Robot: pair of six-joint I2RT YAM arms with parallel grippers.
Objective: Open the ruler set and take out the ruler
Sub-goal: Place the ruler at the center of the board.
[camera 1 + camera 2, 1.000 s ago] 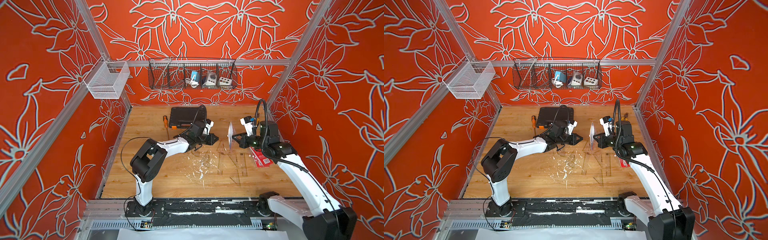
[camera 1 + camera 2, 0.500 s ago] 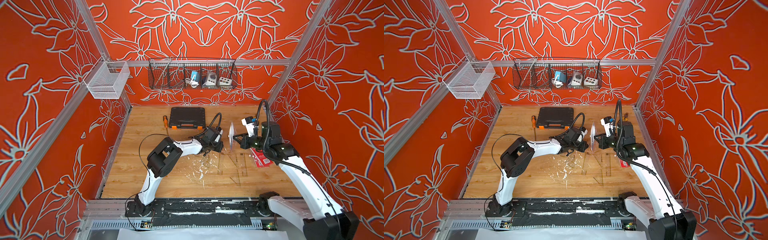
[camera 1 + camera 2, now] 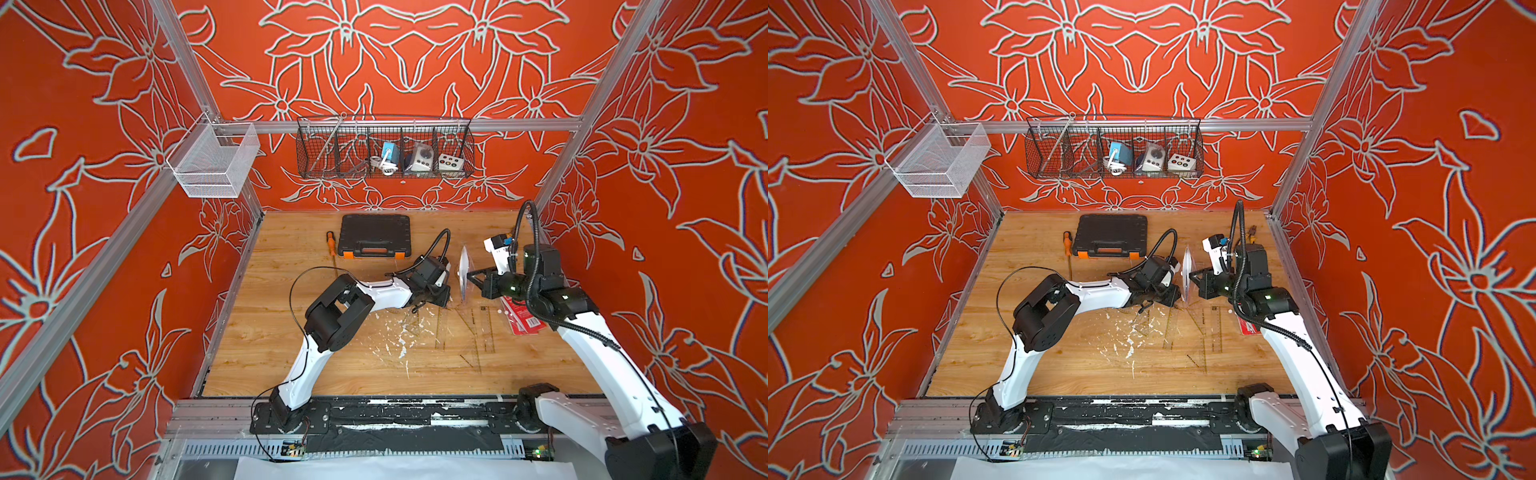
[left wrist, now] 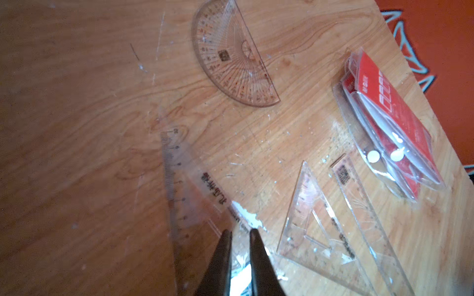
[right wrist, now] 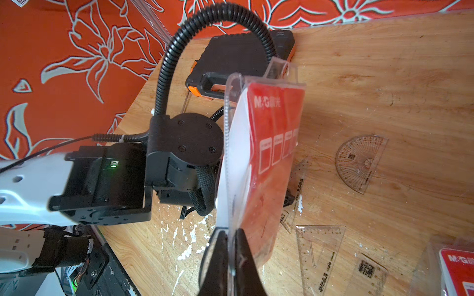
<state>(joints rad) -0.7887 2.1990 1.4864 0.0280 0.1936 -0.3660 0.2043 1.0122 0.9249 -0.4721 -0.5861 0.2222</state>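
Observation:
The ruler set (image 5: 266, 153) is a clear pouch with a red card inside. It stands upright above the table in both top views (image 3: 463, 270) (image 3: 1185, 270). My right gripper (image 5: 230, 233) (image 3: 469, 276) is shut on the pouch's edge. Just left of the pouch my left gripper (image 4: 239, 232) (image 3: 446, 297) hangs low over the table, jaws nearly closed just over a clear triangle. The triangle lies on the table ahead of the fingertips. In the right wrist view a strip of the triangle (image 5: 297, 184) shows behind the pouch.
A second red pouch (image 4: 389, 120) (image 3: 523, 320) lies at the right, under my right arm. A protractor (image 4: 230, 56) and two clear triangles (image 4: 315, 225) (image 4: 366, 225) lie flat nearby. A black case (image 3: 374, 235) and a screwdriver (image 3: 331, 241) sit at the back.
My left arm has moved down just beside the pouch, jaws unchanged. The right gripper has kept the pouch almost in place.

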